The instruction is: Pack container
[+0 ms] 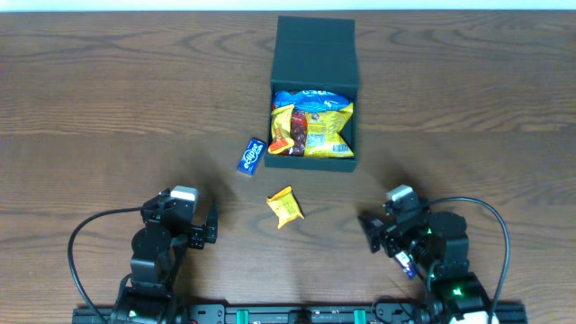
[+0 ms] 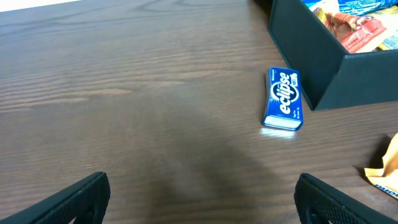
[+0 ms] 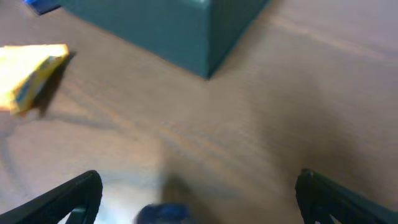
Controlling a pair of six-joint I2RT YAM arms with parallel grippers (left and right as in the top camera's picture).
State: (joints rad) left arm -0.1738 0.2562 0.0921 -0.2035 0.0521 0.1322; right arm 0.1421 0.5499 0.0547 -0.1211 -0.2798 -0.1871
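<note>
Closest to the left wrist camera, the left gripper (image 2: 203,202) has its black fingers (image 2: 74,199) spread wide with only bare tabletop between them, holding nothing. The right gripper (image 3: 202,199) is likewise spread wide, and a blurred blue shape at the bottom edge of its view is a small blue-and-white packet on the table. Both sit low over a dark brown wood-grain table (image 1: 108,99), with a thin pale strip beyond its far edge. A black cable (image 1: 79,243) loops out from the left arm's base. A small yellow crinkled snack packet (image 1: 285,206) lies on the table between the two grippers, apart from both. Just beyond it, a small blue rectangular Eclipse gum pack (image 2: 283,99) lies flat, just beside the container's left front corner. The square, matte dark teal-black cardboard container (image 1: 315,164) stands at the far centre of the table, its hinged flap lid (image 1: 315,49) open and folded back. Inside, yellow, blue and red snack packets (image 1: 310,121) fill it.
</note>
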